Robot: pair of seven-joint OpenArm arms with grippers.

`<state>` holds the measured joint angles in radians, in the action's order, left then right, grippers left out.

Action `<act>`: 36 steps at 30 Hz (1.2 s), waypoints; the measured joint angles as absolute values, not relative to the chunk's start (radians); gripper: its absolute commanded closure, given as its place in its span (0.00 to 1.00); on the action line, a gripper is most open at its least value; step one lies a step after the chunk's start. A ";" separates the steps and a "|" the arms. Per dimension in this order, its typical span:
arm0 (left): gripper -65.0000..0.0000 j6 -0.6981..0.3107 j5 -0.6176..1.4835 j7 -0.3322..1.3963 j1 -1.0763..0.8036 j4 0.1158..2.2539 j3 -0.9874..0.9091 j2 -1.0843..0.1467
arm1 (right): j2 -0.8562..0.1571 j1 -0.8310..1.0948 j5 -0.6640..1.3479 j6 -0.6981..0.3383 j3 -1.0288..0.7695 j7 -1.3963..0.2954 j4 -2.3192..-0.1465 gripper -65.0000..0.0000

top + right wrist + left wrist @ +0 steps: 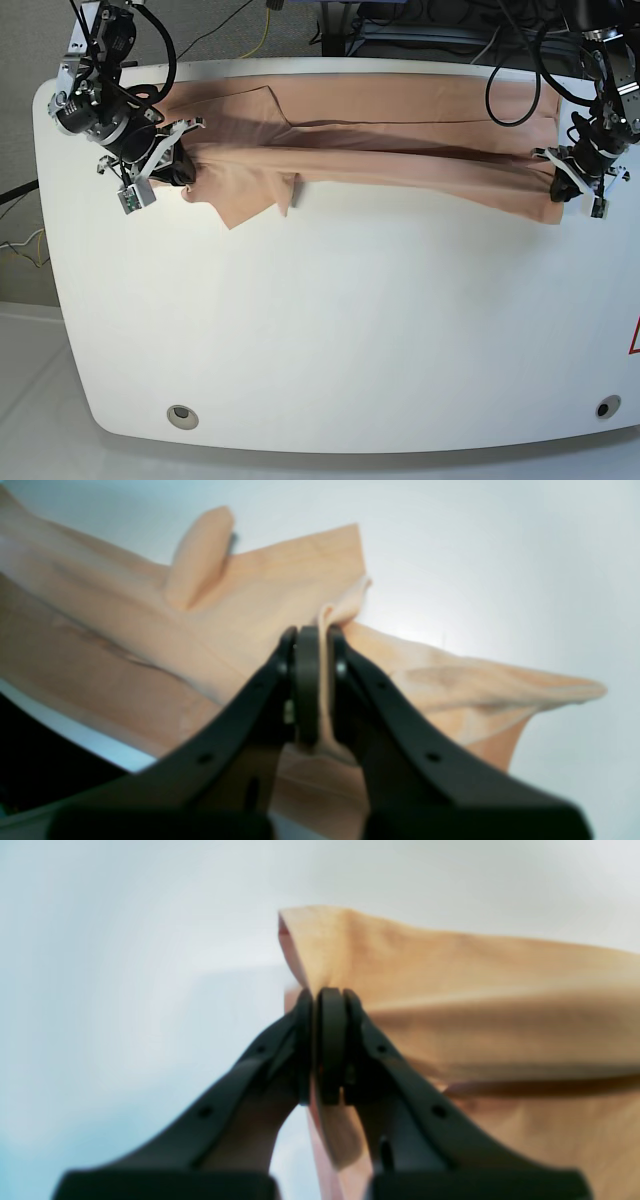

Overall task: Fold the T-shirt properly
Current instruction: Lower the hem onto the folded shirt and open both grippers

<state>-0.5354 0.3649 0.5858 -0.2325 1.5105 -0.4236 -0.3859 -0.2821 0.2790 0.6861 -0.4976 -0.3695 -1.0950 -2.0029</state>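
The white tabletop (330,340) is seen bare over its near half, while the T-shirt (400,125) is spread as a long band along the far edge, its long axis running from one side of the tabletop to the other. A sleeve flap (245,195) is seen hanging off the band's near edge, towards the right arm's end. One end of the T-shirt is pinched in the right tool (318,690), closed tight on a fold of cloth; the other end is gripped likewise by the left tool (327,1045). The cloth is thus stretched between the two tools, so the coming fold is judged to be carried across the long axis, with each arm nearest its own end.
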 measured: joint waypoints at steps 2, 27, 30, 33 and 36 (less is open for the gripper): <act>1.00 -0.539 0.373 0.586 -0.242 1.510 -0.430 -0.386 | -0.287 0.290 0.733 -0.500 -0.374 -1.092 -1.999 1.00; 0.86 -0.531 0.363 0.681 -0.339 1.585 -0.448 -0.394 | -0.313 0.386 0.735 -0.509 -0.379 -1.097 -1.945 0.65; 0.78 -0.531 0.363 0.682 -0.327 1.585 -0.448 -0.395 | -0.313 0.383 0.729 -0.507 -0.378 -1.097 -1.945 0.59; 0.66 -0.532 0.360 0.691 -0.325 1.579 -0.448 -0.397 | -0.313 0.379 0.726 -0.505 -0.376 -1.096 -1.945 0.54; 0.56 -0.531 0.360 0.699 -0.321 1.574 -0.451 -0.397 | -0.313 0.378 0.726 -0.505 -0.372 -1.093 -1.945 0.53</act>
